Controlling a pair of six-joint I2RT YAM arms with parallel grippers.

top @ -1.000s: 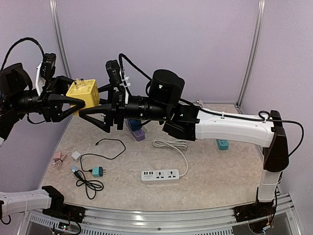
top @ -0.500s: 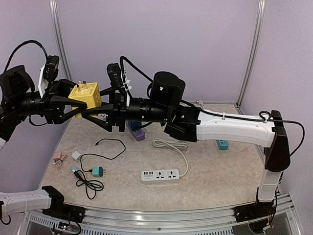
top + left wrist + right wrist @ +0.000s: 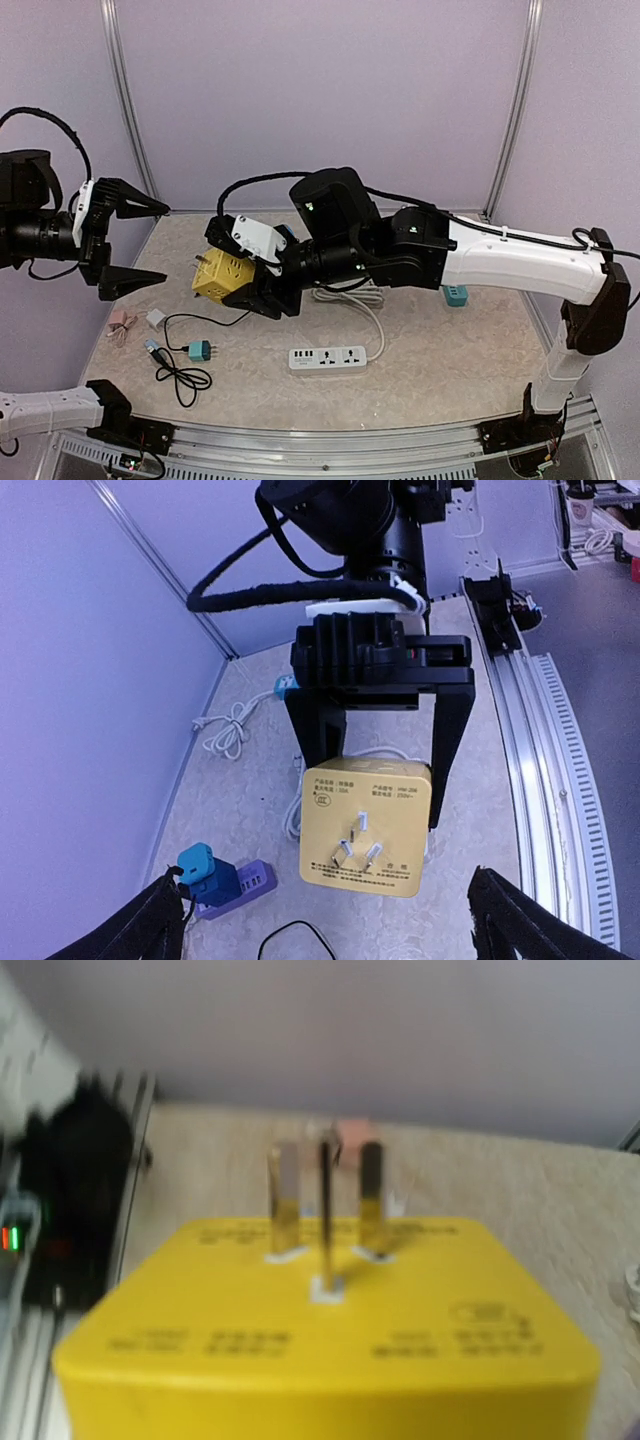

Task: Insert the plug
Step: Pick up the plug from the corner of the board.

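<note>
We see our right claw (image 3: 238, 282) clamped on the yellow plug cube (image 3: 365, 825), held aloft with its prongs (image 3: 355, 845) facing our wide-open, empty left claw (image 3: 160, 243), while the white power strip (image 3: 327, 357) lies flat below and rightward, sockets upward.

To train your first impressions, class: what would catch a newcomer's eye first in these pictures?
A bright yellow plug cube, three prongs out, is gripped in mid-air by the right pincer at centre-left. The left pincer gapes wide and empty at the far left, facing it. A white power strip lies on the table below.
</note>
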